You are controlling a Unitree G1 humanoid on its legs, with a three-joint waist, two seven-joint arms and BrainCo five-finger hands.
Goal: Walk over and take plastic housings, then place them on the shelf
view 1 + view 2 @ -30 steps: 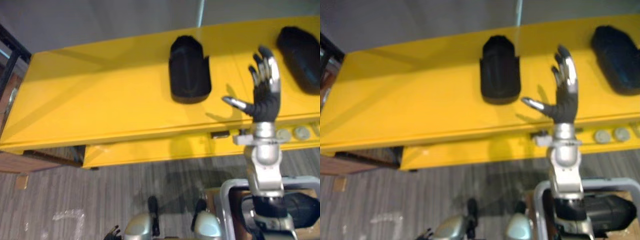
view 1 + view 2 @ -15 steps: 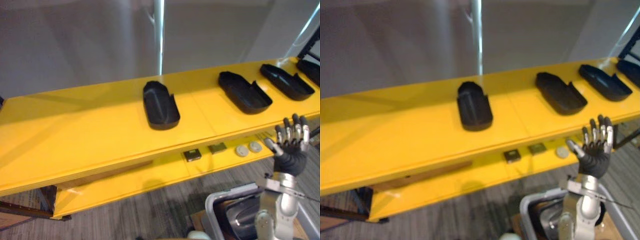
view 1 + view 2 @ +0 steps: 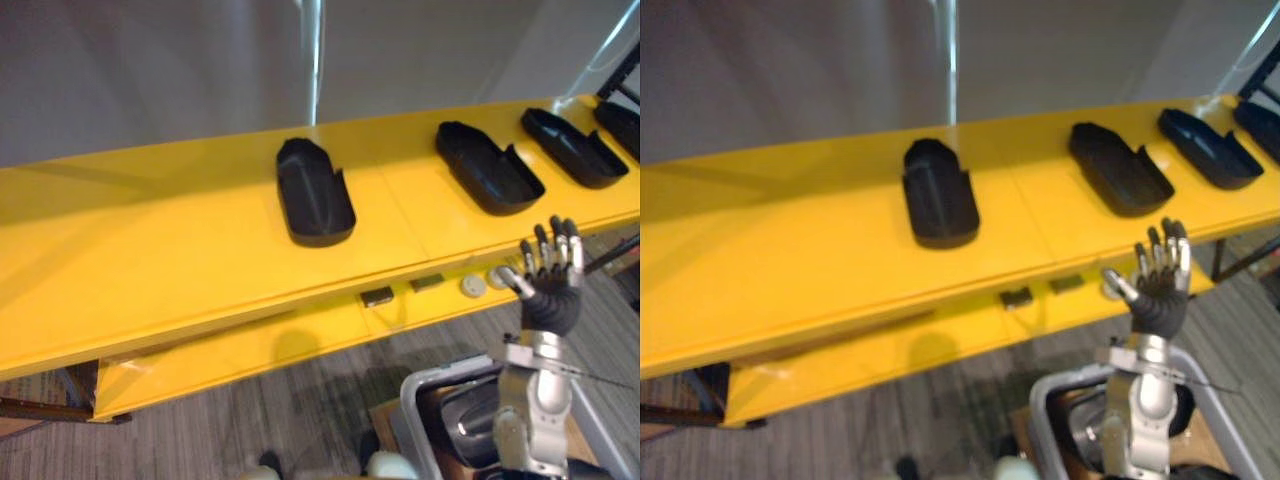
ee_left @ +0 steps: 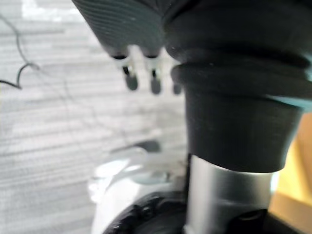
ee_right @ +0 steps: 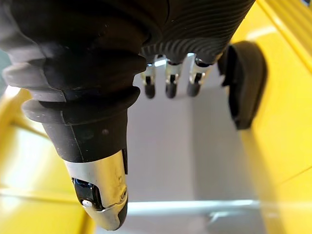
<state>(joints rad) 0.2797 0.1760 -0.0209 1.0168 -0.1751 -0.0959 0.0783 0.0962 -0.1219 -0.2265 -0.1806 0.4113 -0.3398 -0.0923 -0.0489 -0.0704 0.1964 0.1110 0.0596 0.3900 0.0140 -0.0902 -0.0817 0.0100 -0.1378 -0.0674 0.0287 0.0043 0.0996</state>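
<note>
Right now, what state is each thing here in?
Right hand: open, raised, empty.
Left hand: open, hanging down, empty.
Left housing: lying hollow side up on the yellow shelf, untouched.
Second housing: likewise, untouched.
Grey bin: open-topped, dark parts inside.

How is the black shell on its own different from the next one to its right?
The lone housing lies almost straight across the yellow shelf; the next housing slants. The lone housing has bare shelf on both sides; the next housing has a third housing close on its right. Both are black.
</note>
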